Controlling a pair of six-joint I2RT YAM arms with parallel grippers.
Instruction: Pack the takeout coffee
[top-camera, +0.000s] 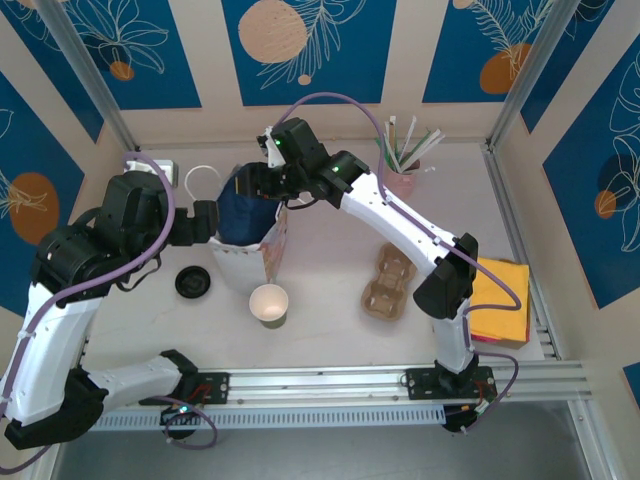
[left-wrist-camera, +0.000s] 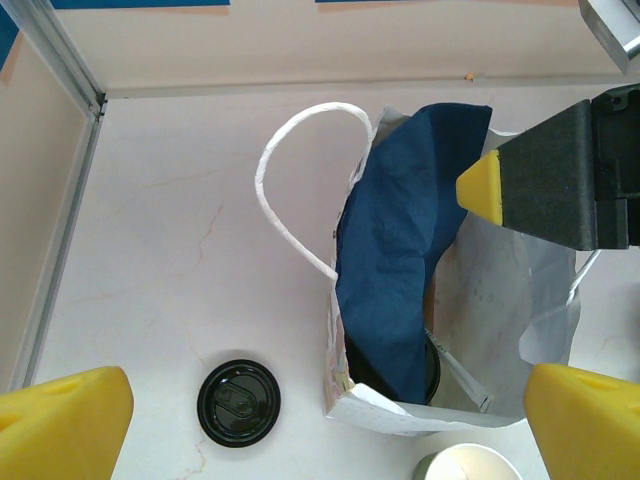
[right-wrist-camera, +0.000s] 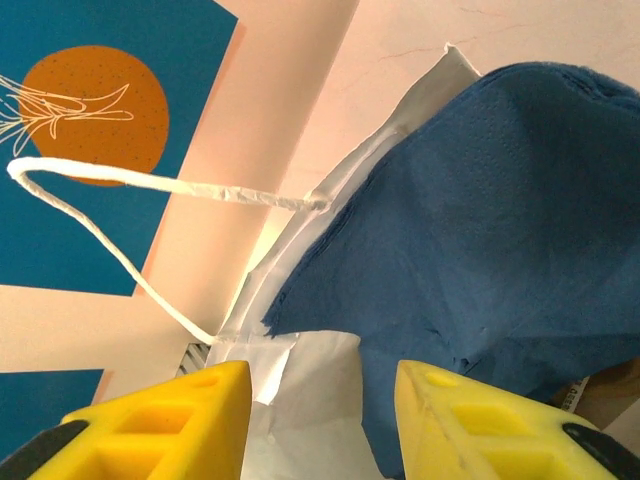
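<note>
The takeout coffee (left-wrist-camera: 430, 370) sits inside the white gift bag (left-wrist-camera: 500, 290), low at its near end. Only an arc of its black lid shows under the blue tissue paper (left-wrist-camera: 400, 250), so whether it stands upright cannot be told.

The right gripper (right-wrist-camera: 320, 415) hangs over the bag's mouth with its jaws partly apart and nothing between them. The left gripper (left-wrist-camera: 325, 415) is spread wide just left of the bag, holding nothing and not bracing it.

The main risk is probably the bag tipping. It is light paper with 1 cup in it, and the right fingers are close to the tissue and the handle loop (left-wrist-camera: 290, 190). A snag on either as the arm lifts could drag the bag over or pull the tissue out. The loose black lid (left-wrist-camera: 238, 402) and the lidless cup (left-wrist-camera: 470, 465) stand close by and could be knocked.
</note>
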